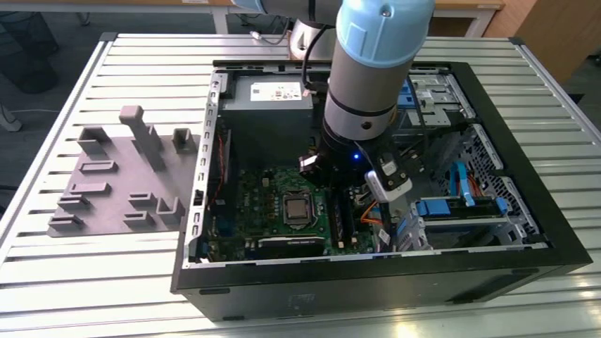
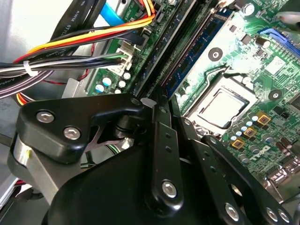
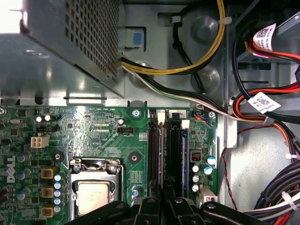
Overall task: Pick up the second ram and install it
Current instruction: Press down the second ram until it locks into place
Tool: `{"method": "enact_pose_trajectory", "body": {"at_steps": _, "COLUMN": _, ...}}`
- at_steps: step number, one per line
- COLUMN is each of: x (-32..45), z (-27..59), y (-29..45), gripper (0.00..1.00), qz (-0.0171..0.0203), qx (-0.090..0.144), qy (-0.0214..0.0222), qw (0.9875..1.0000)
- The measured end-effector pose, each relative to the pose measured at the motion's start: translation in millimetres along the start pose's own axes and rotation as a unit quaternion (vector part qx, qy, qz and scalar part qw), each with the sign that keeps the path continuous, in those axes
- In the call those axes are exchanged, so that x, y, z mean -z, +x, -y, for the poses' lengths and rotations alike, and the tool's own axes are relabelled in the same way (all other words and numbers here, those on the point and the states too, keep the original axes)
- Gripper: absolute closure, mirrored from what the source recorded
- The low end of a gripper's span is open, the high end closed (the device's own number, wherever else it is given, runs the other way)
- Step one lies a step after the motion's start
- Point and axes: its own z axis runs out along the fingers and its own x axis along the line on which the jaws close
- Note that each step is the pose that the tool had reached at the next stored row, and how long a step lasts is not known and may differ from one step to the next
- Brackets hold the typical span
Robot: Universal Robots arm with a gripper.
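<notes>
Inside the open computer case [image 1: 526, 232], my gripper [image 1: 336, 193] reaches down to the motherboard [image 3: 103, 136], right of the processor socket [image 3: 93, 194]. A blue ram stick [image 2: 199, 49] [image 3: 184, 154] stands on edge in the row of long black memory slots [image 3: 155, 154]. I cannot tell whether it is the second ram. In both wrist views my gripper [image 2: 161, 101] [image 3: 163, 199] hangs just over the near end of those slots, fingers drawn together. There is most likely something thin between them.
Bundles of black, orange and yellow cables [image 3: 262, 117] run beside the slots. The grey power supply box [image 3: 61, 47] sits behind the motherboard. Light-blue drive brackets [image 1: 460, 204] fill the case at the exterior view's right. A grey holder fixture [image 1: 122, 176] lies on the slatted table [image 1: 112, 282] outside the case.
</notes>
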Motion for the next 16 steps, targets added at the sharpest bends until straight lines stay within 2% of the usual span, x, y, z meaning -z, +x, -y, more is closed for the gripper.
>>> {"method": "enact_pose_trajectory", "body": {"at_steps": 9, "x": -0.1, "z": -0.1, "y": 0.0, "gripper": 0.85, "qz": -0.0001, "qx": 0.000, "qy": -0.0001, "qw": 1.0000}}
{"method": "enact_pose_trajectory", "body": {"at_steps": 10, "x": -0.1, "z": 0.0, "y": 0.0, "gripper": 0.79, "qz": 0.0000, "qx": 0.000, "qy": -0.0001, "qw": 1.0000}}
{"method": "enact_pose_trajectory", "body": {"at_steps": 11, "x": -0.1, "z": 0.0, "y": 0.0, "gripper": 0.79, "qz": 0.0000, "qx": 0.000, "qy": -0.0001, "qw": 1.0000}}
{"method": "enact_pose_trajectory", "body": {"at_steps": 12, "x": -0.1, "z": 0.0, "y": 0.0, "gripper": 0.73, "qz": 0.0000, "qx": 0.000, "qy": -0.0001, "qw": 1.0000}}
{"method": "enact_pose_trajectory", "body": {"at_steps": 14, "x": 0.0, "z": 0.0, "y": 0.0, "gripper": 0.73, "qz": 0.0000, "qx": 0.000, "qy": 0.0000, "qw": 1.0000}}
{"method": "enact_pose_trajectory", "body": {"at_steps": 16, "x": 3.5, "z": -0.1, "y": 0.0, "gripper": 0.73, "qz": 0.0000, "qx": 0.000, "qy": -0.0001, "qw": 1.0000}}
